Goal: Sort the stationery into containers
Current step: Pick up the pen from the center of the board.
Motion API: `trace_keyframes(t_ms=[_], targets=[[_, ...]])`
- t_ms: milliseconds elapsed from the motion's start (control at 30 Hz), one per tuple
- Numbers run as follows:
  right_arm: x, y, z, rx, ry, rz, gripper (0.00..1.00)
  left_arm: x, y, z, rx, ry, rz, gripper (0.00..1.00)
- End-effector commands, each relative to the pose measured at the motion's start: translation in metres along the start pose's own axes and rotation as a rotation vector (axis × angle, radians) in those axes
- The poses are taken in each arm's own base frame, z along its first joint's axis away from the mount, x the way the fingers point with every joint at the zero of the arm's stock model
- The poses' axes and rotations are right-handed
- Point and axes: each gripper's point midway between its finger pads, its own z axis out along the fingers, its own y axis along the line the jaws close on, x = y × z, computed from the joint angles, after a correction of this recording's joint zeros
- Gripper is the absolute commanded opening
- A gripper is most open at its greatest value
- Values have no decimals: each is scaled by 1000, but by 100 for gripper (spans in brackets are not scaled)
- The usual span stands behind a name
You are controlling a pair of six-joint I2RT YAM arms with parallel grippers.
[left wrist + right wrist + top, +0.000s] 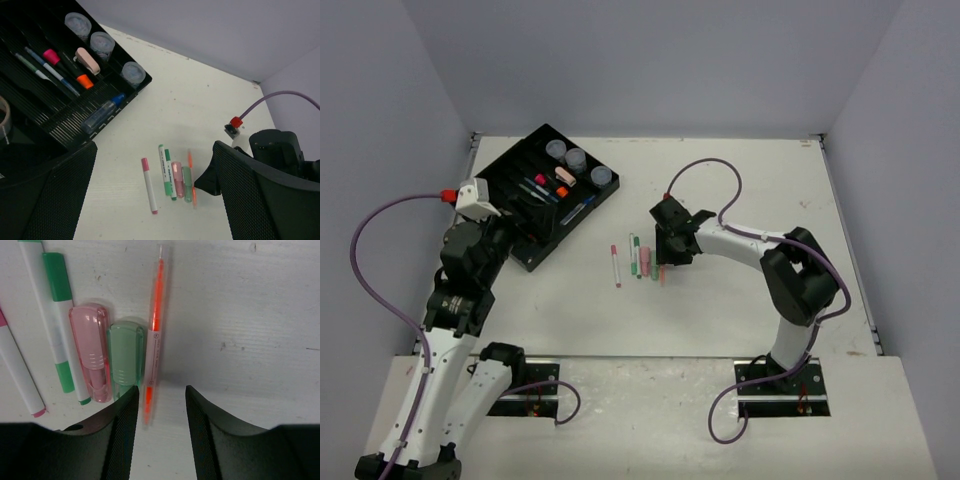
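The large black plastic tray [60,132] with long narrow compartments fills the upper left. Three small round greyish jars [102,44] stand in a row along one edge of it, with a small pink stapler-like piece [87,60] just beside them. A clear blue-capped marker [102,113] lies in the compartment nearest the white table [200,100]. The black mesh fingers [50,195] of the left gripper [155,150] stand wide apart. Seen between them, pens lie side by side on the table: a pink-capped white pen [149,192] slightly apart, two green-white pens [163,172], a stubby pink marker [177,179], a stubby green marker [187,184] and a thin orange pen [190,162]. The black right arm [280,150] is just beside the orange pen.
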Motion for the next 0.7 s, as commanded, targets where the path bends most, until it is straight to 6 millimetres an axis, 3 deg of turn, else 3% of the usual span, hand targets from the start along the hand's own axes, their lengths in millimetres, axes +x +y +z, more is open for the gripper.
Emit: trace_keyframes(t_ms=[0, 367, 667], targets=[[-7, 9, 2, 2, -8, 30, 44, 6, 5, -5, 3, 24, 71, 100], [2, 4, 16, 40, 28, 30, 36, 8, 4, -3, 15, 38, 106, 100], [17, -5, 22, 54, 56, 40, 25, 14, 4, -1, 26, 59, 118, 100]])
